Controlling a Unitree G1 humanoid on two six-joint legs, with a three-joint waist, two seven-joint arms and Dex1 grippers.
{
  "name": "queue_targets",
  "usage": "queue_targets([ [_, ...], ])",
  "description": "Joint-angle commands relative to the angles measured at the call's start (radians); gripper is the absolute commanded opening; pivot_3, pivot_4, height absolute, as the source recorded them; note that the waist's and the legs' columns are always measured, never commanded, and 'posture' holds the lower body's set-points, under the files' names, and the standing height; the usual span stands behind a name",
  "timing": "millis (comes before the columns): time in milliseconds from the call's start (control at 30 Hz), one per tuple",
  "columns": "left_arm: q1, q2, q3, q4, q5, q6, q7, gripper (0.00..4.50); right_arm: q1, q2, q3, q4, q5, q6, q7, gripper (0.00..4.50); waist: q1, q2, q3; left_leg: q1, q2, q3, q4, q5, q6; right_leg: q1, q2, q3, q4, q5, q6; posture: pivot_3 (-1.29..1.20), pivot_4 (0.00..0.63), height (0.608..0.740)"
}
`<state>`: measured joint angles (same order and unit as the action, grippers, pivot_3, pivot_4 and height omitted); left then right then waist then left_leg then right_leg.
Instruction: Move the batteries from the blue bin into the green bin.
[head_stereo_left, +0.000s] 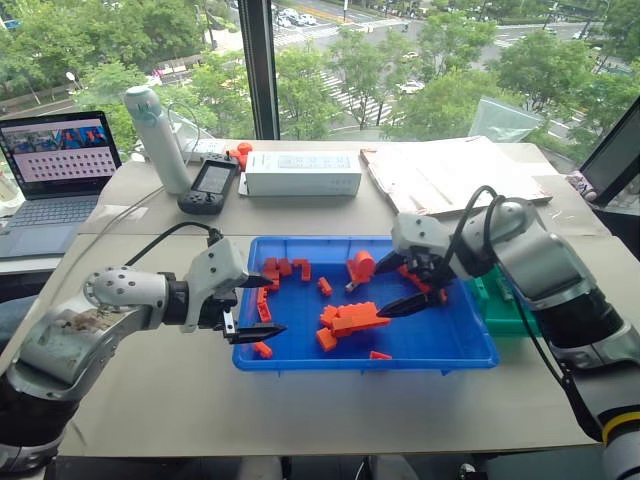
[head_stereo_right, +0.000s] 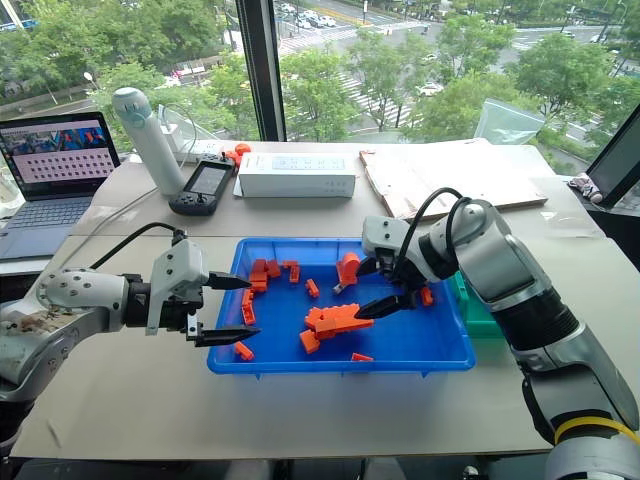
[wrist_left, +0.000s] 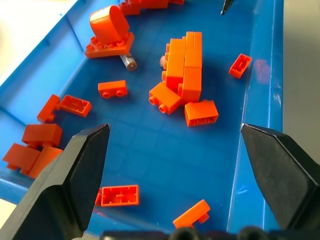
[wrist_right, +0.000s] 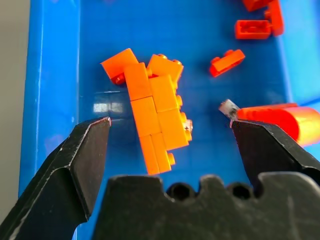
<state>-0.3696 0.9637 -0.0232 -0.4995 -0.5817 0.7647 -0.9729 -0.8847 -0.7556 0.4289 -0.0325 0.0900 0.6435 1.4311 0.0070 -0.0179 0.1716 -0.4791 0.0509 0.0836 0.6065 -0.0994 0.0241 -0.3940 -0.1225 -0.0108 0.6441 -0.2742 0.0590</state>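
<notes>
Two small silver-grey metal batteries (wrist_left: 128, 61) remain in the shallow bright-blue plastic bin (head_stereo_left: 470, 355), frame centre; both end effectors, left (head_stereo_left: 262, 305) and right (head_stereo_left: 402, 283), spread apart, empty.

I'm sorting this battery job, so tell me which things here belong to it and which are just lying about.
Belongs to the job:
battery poking from under a brick piece
second battery behind the brick stack
blue bin
green bin
left claw, open
right claw, open

Just lying about:
orange bricks
laptop
white bottle
handheld controller
white box
</notes>
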Motion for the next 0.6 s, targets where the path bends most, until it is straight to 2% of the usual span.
queue_targets([
  [33,0.005,0.012,0.019,-0.037,0.009,-0.024,-0.008,4.50,0.010,0.030,0.038,0.005,-0.035,-0.063,-0.023,4.48,-0.001,0.000,0.000,0.000,0.000,0.000,0.000,0.000,0.000,-0.001,0.000,0.000,0.000,0.000,0.000,0.00,0.150,0.736],
  [333,0.020,0.008,0.028,-0.049,0.011,-0.021,-0.003,4.50,0.022,0.089,0.065,0.087,-0.079,-0.130,-0.068,4.48,-0.001,0.000,0.000,0.000,0.000,0.000,0.000,0.000,0.000,-0.001,0.000,0.000,0.002,0.002,0.004,0.00,0.150,0.736],
  [433,0.024,0.008,0.029,-0.052,0.012,-0.021,-0.003,4.50,0.028,0.098,0.067,0.100,-0.089,-0.133,-0.074,3.83,-0.001,0.000,0.000,0.000,0.000,0.000,0.000,0.000,0.000,-0.001,0.000,0.000,0.002,0.002,0.004,0.00,0.150,0.736],
  [567,0.014,0.002,0.022,-0.057,0.016,-0.017,0.005,4.50,0.036,0.110,0.060,0.096,-0.083,-0.123,-0.074,2.52,-0.001,0.000,0.000,0.000,0.000,0.000,0.000,0.000,0.000,-0.001,0.000,0.000,0.002,0.002,0.004,0.00,0.150,0.736],
  [600,0.011,-0.001,0.022,-0.059,0.015,-0.016,0.006,4.50,0.037,0.111,0.060,0.092,-0.082,-0.122,-0.074,2.06,-0.001,0.000,0.000,0.000,0.000,0.000,0.000,0.000,0.000,-0.001,0.000,0.000,0.002,0.002,0.004,0.00,0.150,0.736],
])
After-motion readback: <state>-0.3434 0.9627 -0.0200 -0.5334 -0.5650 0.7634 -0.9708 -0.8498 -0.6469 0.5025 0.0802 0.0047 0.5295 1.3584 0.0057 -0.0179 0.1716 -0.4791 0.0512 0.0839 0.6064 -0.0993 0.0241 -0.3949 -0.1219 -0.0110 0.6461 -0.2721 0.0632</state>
